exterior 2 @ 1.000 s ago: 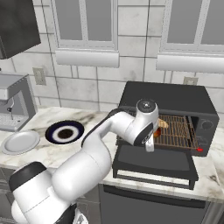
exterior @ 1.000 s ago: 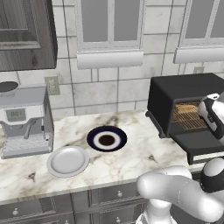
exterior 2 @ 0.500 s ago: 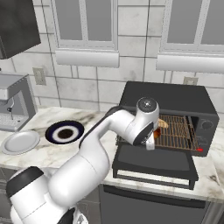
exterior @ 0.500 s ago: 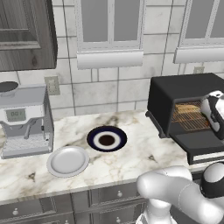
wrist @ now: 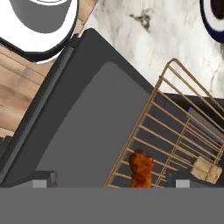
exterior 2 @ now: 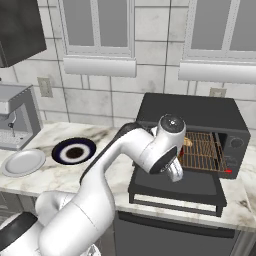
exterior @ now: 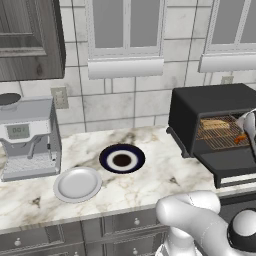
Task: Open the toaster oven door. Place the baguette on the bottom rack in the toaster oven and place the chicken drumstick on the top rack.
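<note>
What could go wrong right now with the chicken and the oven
The drumstick sits near the front edge of the wire rack, so a nudge from the open gripper as it pulls back could roll it onto the lowered door. The arm is close over that door and could bump it. I cannot tell which rack holds the drumstick, so it may share the baguette's shelf.

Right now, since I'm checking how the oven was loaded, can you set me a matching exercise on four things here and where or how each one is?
Things:
1. toaster oven door
2. chicken drumstick
3. grey plate
4. baguette

States:
A. on the counter beside the coffee machine
B. reddish-brown, lying on a wire rack
C. folded down, open
D. tan, further back inside the toaster oven

Pairs: 1-C, 2-B, 3-A, 4-D
</note>
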Controlling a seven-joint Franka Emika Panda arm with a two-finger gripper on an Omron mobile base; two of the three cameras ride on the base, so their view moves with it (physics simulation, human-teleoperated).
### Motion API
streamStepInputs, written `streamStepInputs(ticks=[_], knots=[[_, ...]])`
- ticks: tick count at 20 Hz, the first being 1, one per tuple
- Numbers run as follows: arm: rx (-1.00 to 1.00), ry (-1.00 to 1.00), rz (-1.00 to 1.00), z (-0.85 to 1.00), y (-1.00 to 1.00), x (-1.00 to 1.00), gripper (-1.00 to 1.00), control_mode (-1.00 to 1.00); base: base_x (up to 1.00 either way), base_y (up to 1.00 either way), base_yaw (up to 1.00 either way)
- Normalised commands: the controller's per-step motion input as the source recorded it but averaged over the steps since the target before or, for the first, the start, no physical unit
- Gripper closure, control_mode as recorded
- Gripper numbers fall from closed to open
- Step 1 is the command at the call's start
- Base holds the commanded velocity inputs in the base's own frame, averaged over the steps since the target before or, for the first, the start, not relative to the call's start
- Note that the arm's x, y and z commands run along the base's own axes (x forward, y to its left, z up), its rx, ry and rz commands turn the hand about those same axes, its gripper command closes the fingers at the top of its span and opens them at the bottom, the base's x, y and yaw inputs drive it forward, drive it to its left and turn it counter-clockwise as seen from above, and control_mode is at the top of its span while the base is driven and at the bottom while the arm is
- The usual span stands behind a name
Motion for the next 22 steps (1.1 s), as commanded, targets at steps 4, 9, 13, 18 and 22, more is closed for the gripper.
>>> streamStepInputs(ticks=[4, 9, 13, 18, 22], knots=[[-0.29, 0.18, 0.36, -0.03, 0.57, -0.05, -1.00, -1.00, 0.00, 0.00, 0.00], [-0.18, 0.19, 0.33, -0.32, 0.05, 0.00, -1.00, -1.00, 0.00, 0.00, 0.00], [-0.01, 0.15, 0.34, -0.49, -0.42, 0.00, -1.00, -1.00, 0.00, 0.00, 0.00], [0.00, 0.18, 0.31, -0.45, -0.01, 0.54, -1.00, -1.00, 0.00, 0.00, 0.00], [0.00, 0.08, 0.21, -0.27, 0.00, 0.84, -1.00, -1.00, 0.00, 0.00, 0.00]])
